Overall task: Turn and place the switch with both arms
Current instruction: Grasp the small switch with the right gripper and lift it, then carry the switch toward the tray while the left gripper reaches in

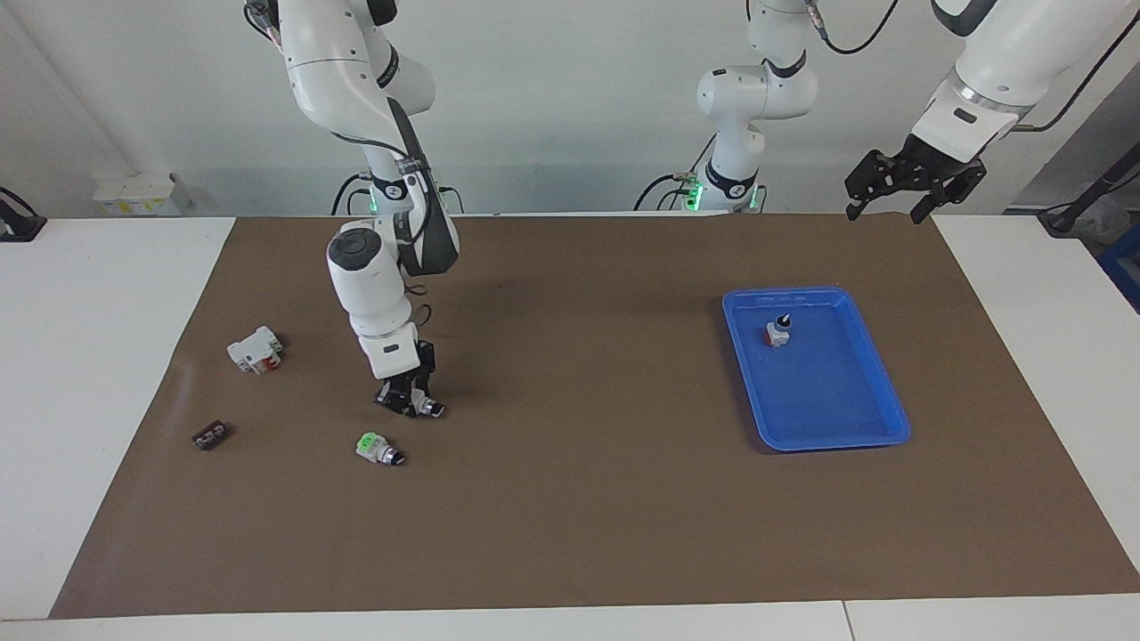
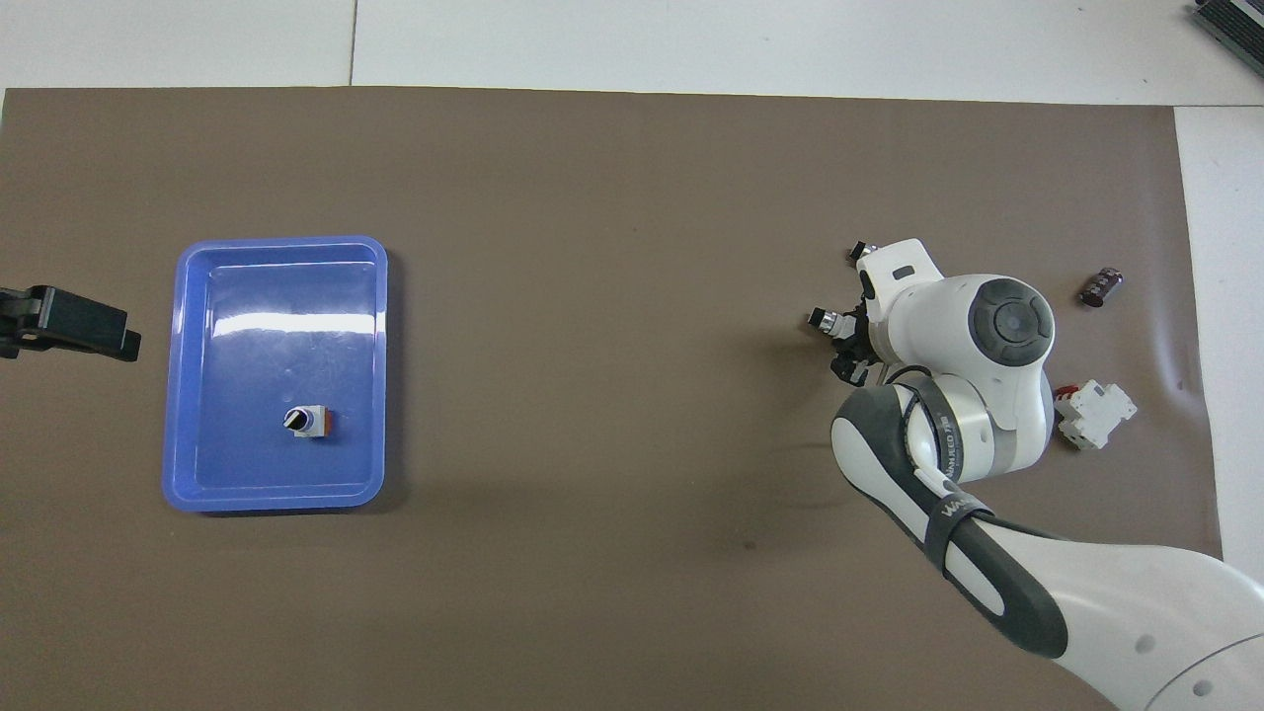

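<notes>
right pincer point(image 1: 408, 398) grips switch point(image 1: 432, 408) mid-mat | left pincer point(image 1: 899, 189) open, waiting at mat edge point(image 1: 980, 294)

We have two views set half a turn apart. One looks from high across the counter point(image 1: 570, 534) toward the robots' bases, taking in its whole width. The other looks steeply down from above the robots' end. Both share the brown mat point(image 1: 579, 499) and blue tray point(image 1: 891, 418).

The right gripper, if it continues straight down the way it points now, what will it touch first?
The right gripper points down at the switch, already at its fingers, on the brown mat. Whether they touch it I cannot tell.
</notes>
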